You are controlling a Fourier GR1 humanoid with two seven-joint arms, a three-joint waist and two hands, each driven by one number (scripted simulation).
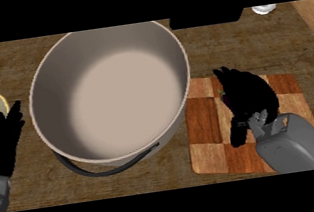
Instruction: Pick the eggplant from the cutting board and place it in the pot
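Wooden counter, dark eggplant under right hand

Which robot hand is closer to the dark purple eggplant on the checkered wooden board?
The right robot hand. It is over the dark purple eggplant on the checkered wooden cutting board. The left robot hand rests far across, beyond the big grey pot.

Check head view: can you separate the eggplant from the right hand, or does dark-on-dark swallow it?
Head view: the black right hand and the dark eggplant merge into one blob over the checkered wooden cutting board; no clear outline. Large grey pot is evenly lit, with soft shading inside and no glare.
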